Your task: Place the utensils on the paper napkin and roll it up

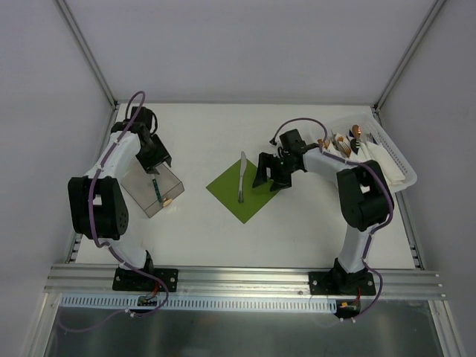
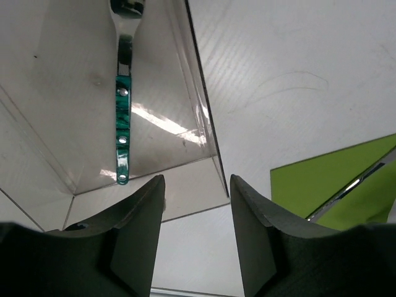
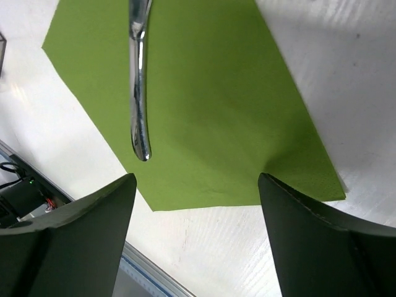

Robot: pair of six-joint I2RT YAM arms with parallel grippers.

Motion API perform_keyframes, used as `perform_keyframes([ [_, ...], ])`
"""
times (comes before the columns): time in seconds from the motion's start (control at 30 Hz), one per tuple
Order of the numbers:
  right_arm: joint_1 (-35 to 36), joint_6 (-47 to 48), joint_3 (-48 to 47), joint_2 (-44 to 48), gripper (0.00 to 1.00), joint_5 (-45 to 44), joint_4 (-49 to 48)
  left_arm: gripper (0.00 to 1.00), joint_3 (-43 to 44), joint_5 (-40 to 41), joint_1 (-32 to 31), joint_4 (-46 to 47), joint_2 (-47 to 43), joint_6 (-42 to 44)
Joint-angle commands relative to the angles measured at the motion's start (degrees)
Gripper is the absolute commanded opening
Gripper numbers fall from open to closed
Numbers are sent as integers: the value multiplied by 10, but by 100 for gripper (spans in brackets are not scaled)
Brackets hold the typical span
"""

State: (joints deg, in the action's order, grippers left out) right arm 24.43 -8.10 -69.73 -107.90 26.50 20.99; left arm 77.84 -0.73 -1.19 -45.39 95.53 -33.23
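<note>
Hovering open, the right claw point(image 3: 197, 189) overhangs the paper napkin point(image 3: 210, 105).

One green paper napkin point(image 1: 256, 199). Two utensils: one all-silver piece point(image 1: 242, 178) on it, one green-handled piece point(image 2: 122, 130) in the single clear box point(image 1: 141, 195). One white basket point(image 1: 398, 160), contents too small to count.

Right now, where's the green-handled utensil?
The green-handled utensil lies inside the clear box on the left of the top view, right in front of the open left gripper, with the green napkin to the box's right.
</note>
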Motion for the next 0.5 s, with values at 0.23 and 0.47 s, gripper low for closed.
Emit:
perform_keyframes([
  [0.23,6,44,-72,94,96,23,46,43,-1,28,59,-1,64,40],
  [0.47,-1,156,-88,138,99,33,99,43,6,30,66,15,120,62],
])
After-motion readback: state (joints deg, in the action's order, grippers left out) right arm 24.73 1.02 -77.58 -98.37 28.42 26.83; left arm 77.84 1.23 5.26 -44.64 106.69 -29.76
